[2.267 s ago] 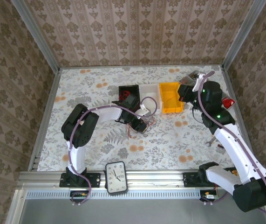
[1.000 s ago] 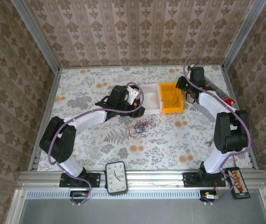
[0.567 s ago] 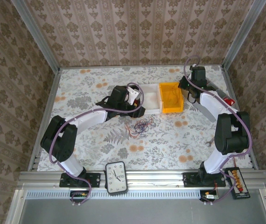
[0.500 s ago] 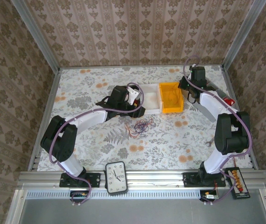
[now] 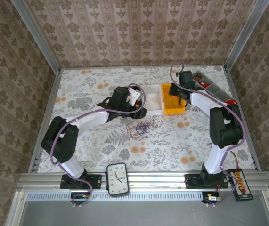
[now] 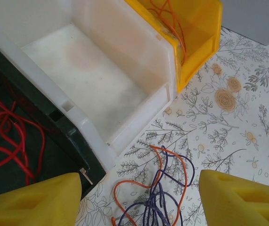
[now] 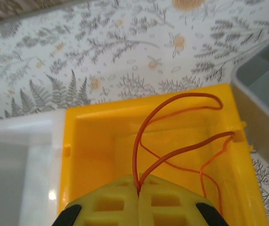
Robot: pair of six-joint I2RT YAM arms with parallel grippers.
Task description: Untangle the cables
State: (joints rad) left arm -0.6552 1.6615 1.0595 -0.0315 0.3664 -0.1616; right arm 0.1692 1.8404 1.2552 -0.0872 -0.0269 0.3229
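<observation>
now that the right claw, pinching an orange wire, has swung left over the yellow bin, it's nearly sorted.

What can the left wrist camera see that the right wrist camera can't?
Left wrist camera, not the right: a black bin holding red cables, and an orange-and-purple tangle lying on the table. Right wrist camera, not the left: the right end effector pinched shut on an orange cable. Both: the yellow bin with that orange cable in it, and the white bin beside it.
</observation>
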